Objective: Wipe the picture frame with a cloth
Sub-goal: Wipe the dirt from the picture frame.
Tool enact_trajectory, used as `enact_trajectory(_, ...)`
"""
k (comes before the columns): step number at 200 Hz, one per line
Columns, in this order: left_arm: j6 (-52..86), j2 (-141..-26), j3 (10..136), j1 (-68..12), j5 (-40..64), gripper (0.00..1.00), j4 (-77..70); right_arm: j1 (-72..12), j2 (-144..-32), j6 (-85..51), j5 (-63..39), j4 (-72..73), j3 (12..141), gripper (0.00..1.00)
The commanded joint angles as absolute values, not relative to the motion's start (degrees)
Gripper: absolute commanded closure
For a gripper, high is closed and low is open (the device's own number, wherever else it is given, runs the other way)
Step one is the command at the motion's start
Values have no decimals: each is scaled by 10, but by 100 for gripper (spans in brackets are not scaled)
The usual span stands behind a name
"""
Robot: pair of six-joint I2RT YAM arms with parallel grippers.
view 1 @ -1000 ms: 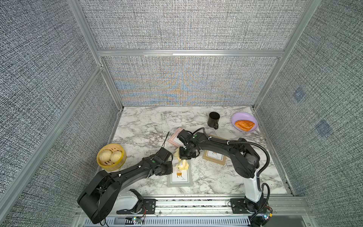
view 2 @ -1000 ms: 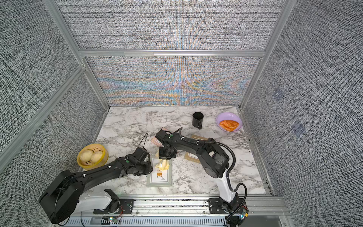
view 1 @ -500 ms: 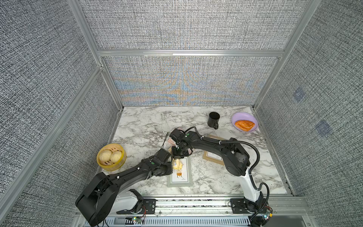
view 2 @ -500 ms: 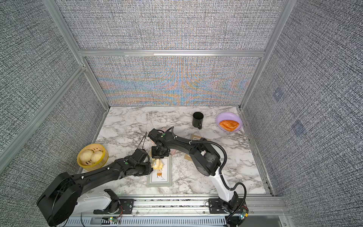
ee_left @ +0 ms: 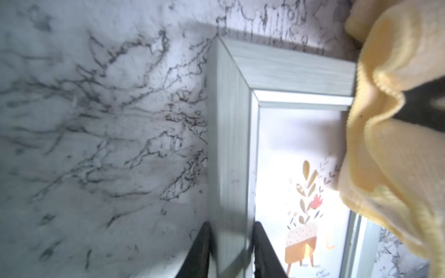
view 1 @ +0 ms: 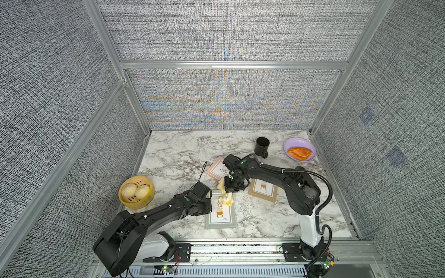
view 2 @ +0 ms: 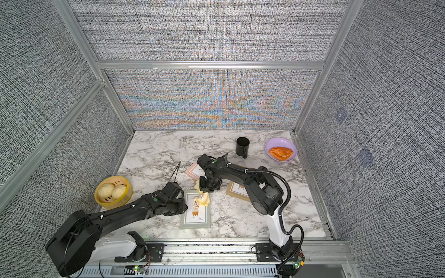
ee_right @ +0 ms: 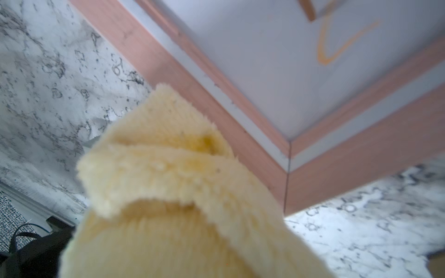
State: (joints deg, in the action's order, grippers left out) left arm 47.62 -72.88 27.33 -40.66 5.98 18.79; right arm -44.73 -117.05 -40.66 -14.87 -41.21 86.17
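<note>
Looking at the marble table [view 1: 180, 149], the right gripper [view 1: 228, 191] is clamped tight on a bunched-up pale-yellow cloth [view 1: 227, 199]. The cloth hangs down from it, and its lower folds drape over the far right corner of the grey picture frame [view 1: 220, 225], which lies flat near the front edge. The right wrist view is mostly fluffy cloth [ee_right: 168, 180], so the fingers themselves are hidden there.

The left gripper [ee_left: 231, 240] is pinching the frame's left rail. In its wrist view you can see one black finger [ee_left: 204, 240] on the outside edge and the other on the glass side.

Two more frames are close by. A pink picture frame [view 1: 214, 168] sits just behind the cloth, and a wooden picture frame [view 1: 261, 197] is to the right, partly under the right arm.

Farther back there's a black mug [view 1: 262, 146] and a purple plate [view 1: 293, 140] with a pastry [view 1: 299, 153] on it. On the left is a yellow steamer basket [view 1: 144, 204] with two buns [view 1: 134, 191] in it.
</note>
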Motion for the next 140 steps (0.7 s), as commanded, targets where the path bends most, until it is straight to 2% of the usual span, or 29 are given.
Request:
enact_trajectory(1, 494, -748, 253, -405, 30, 100, 397, -449, -1179, -393, -112, -438, 861, 100)
enact_trajectory(50, 500, -743, 249, -405, 29, 100, 396, -504, -1227, -393, -149, -415, 930, 100)
enact_trajectory(103, 502, -740, 246, -405, 31, 100, 395, -515, -1279, -392, -154, -412, 999, 100)
enact_trajectory(140, 496, -745, 248, -405, 33, 100, 394, -477, -1223, -380, -124, -443, 923, 100)
